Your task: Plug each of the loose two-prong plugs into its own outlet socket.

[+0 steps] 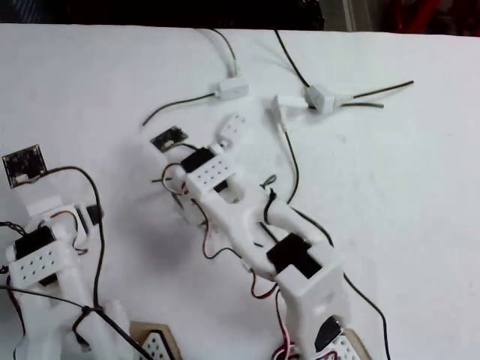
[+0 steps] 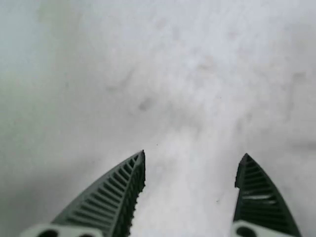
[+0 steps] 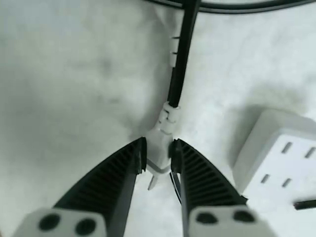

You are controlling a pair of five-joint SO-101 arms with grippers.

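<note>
The right arm (image 1: 247, 225) is stretched out across the white desk (image 1: 420, 225). Its fingers (image 3: 123, 173) are pinched narrow on a small white plug (image 3: 158, 159). One metal prong pokes out from the plug below the fingertips. The plug's black cord (image 3: 180, 64) runs away from the right gripper (image 3: 159, 143), passing over another dark cord that crosses it.

The held plug sits just beside the outlet block (image 3: 276, 158) but does not touch it. The outlet block is white and its slots face up.

Near the outlet block, out past the arm's tip, a second white plug (image 1: 279, 112) lies loose on the desk. Its own black cord (image 1: 292, 161) trails back alongside the arm. Farther from the outlet block than that loose plug sits another white connector (image 1: 321, 97) with dark cords coming off it.

The left arm (image 1: 41, 262) stands well apart from the outlet block. The left gripper (image 2: 193, 155) hangs over bare desk, with its dark ribbed fingers (image 2: 123, 192) spread wide and nothing between them.
</note>
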